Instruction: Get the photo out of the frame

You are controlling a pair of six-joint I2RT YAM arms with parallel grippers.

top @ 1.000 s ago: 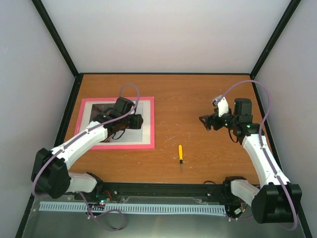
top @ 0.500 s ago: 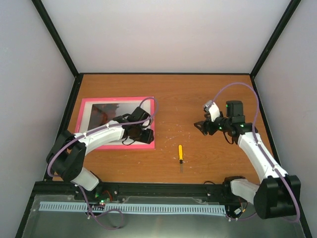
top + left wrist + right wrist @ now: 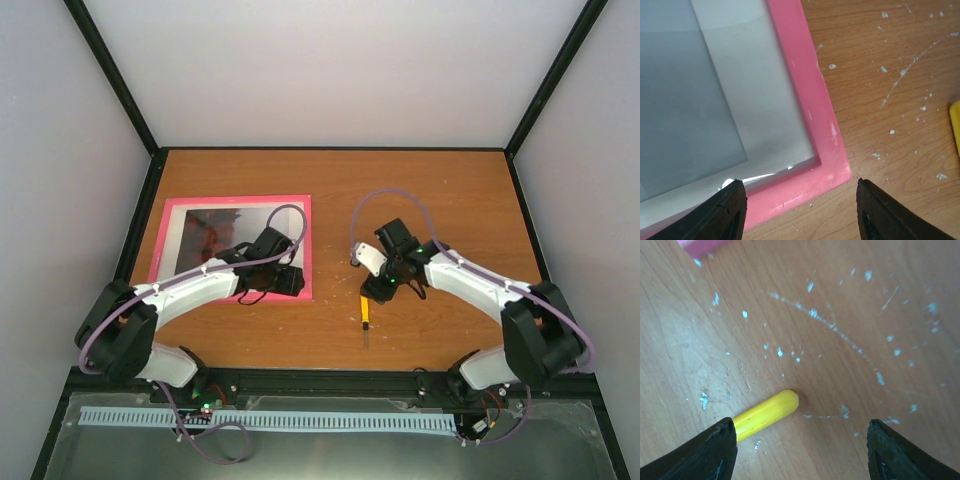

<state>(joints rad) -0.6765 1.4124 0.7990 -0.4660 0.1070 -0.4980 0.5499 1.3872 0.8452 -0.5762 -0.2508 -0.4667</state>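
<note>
Now I am holding the left pincer [image 3: 800,205] spread and empty over a corner of the bright-pink rectangular picture frame [image 3: 805,95], the right pincer [image 3: 797,450] likewise over the small yellow-handled screwdriver [image 3: 767,412].

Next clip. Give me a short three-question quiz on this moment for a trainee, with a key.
1. True or false: the right hand is shut on the small yellow-handled screwdriver.
2. The left hand hangs over which part of the large rectangular bright pink frame? A) far left corner B) near right corner C) middle of the far side
3. Where does the glossy dark red and black photo lie?
Key: 1 false, its jaws stand open above the handle's end. 2 B. 3 inside the frame, not yet taken out.
</note>
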